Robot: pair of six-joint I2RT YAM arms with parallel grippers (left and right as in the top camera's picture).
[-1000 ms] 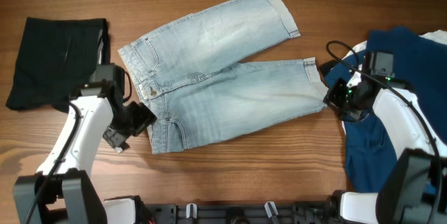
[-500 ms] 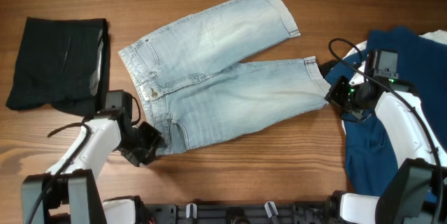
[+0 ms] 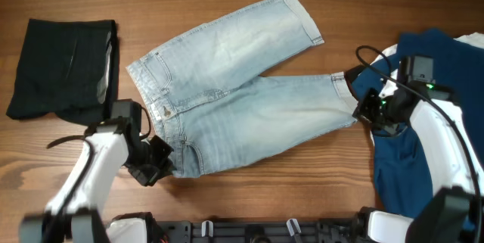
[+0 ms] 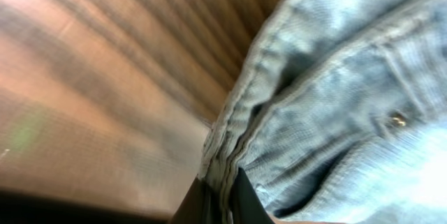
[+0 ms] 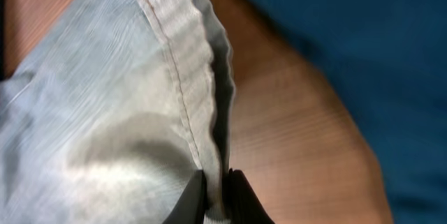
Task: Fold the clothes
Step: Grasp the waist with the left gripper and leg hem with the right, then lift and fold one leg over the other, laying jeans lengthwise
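Light-blue denim jeans (image 3: 234, 99) lie spread across the middle of the table, waistband to the left and both short legs pointing right. My left gripper (image 3: 161, 160) is shut on the waistband's near corner. In the left wrist view, its dark fingers (image 4: 222, 197) pinch the bunched waistband edge (image 4: 237, 133). My right gripper (image 3: 364, 110) is shut on the hem of the near leg. The right wrist view shows the hem (image 5: 202, 91) clamped between the jaws of this gripper (image 5: 216, 195).
A folded black garment (image 3: 64, 69) lies at the far left. At the right a navy garment (image 3: 423, 54) rests over a white one (image 3: 387, 52), under my right arm. Bare wood (image 3: 287, 175) lies in front of the jeans.
My left gripper moved down to the waistband's near corner and shut on it. The jeans shifted and stretched slightly toward the front right. The right gripper kept its hold.
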